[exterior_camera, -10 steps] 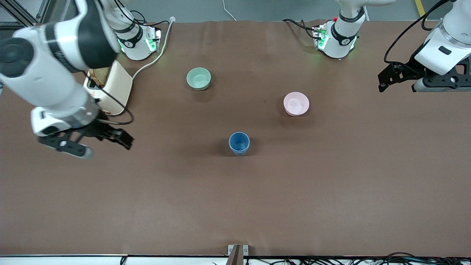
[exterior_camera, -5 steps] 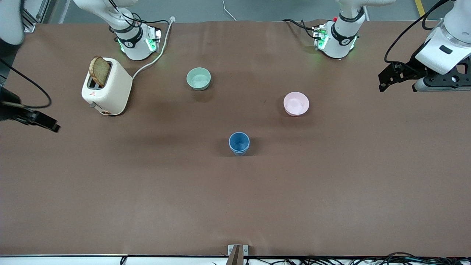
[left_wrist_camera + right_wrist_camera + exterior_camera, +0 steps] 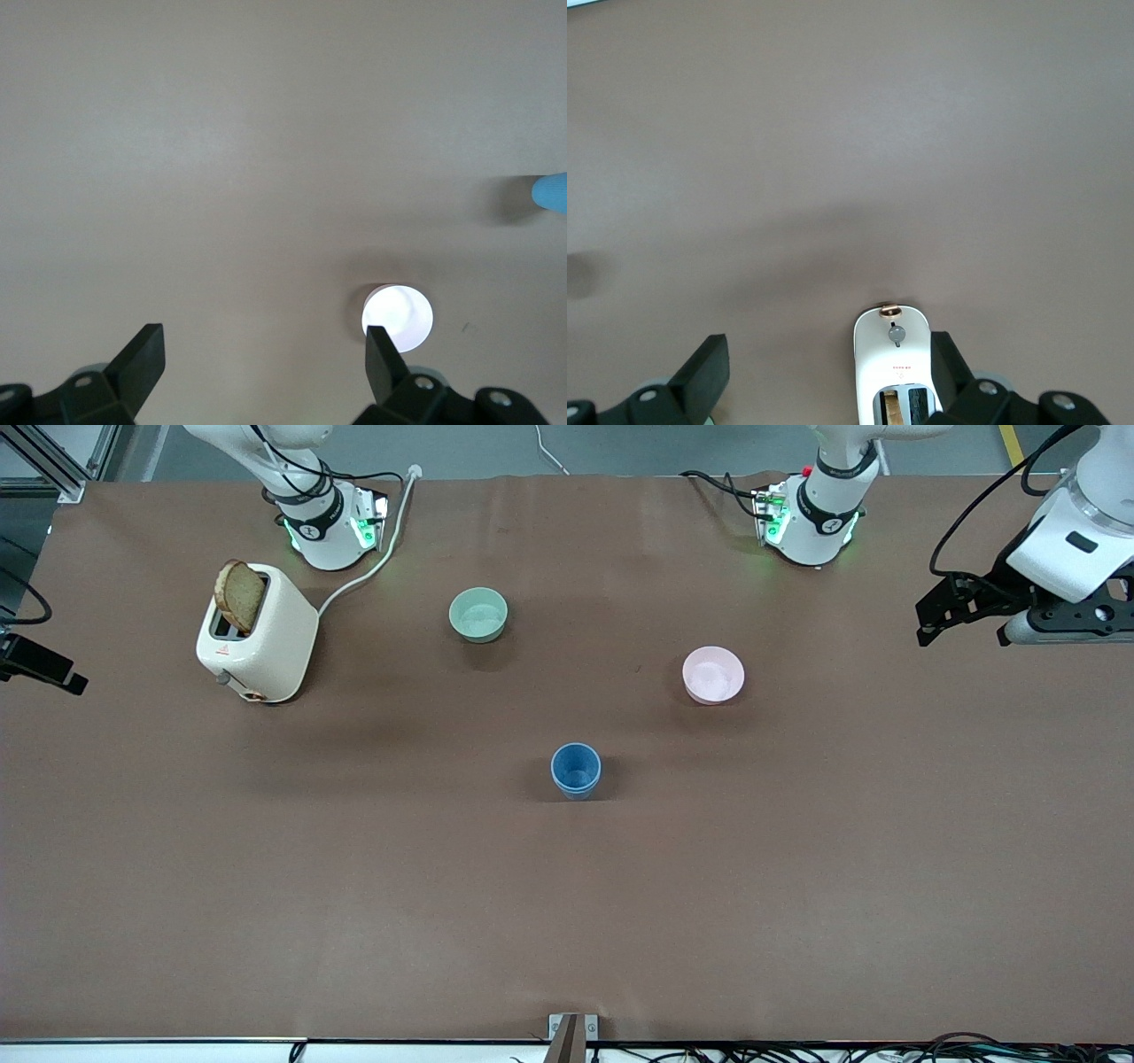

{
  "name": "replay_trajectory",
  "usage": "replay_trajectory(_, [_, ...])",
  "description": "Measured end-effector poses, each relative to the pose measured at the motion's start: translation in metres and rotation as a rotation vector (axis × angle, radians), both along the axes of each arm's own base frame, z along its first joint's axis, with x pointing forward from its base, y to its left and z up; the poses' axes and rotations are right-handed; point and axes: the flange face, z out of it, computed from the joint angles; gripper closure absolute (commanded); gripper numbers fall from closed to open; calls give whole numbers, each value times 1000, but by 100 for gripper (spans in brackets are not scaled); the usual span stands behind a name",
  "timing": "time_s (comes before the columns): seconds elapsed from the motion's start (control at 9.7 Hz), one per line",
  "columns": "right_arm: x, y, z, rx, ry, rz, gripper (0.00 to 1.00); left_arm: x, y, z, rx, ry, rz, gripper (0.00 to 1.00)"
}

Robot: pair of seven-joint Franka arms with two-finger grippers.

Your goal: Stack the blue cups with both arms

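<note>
Front view showed blue cups [image 3: 576, 770] nested at frame center; left gripper [image 3: 264, 354] and right gripper [image 3: 830, 367] hung high, fingers spread, empty.

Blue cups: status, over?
Blue cups nested, mid-table. Left gripper open, empty, over its table end. Right gripper open, empty, over the toaster. Nothing in the way.

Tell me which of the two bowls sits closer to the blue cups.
The pink bowl; the pale green bowl stands farther from the blue cups, up toward the robot bases.

white jointed arms [image 3: 1076, 540], black joint bands, loose black cables, green base lights; black two-finger grippers [image 3: 262, 365], silver screws.
</note>
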Motion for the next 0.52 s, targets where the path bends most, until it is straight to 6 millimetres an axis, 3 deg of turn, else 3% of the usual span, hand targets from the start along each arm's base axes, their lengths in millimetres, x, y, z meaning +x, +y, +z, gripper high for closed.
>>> replay_trajectory(0.52, [-3,5,2,0,13,22,0,13,8,13,0,40,9,0])
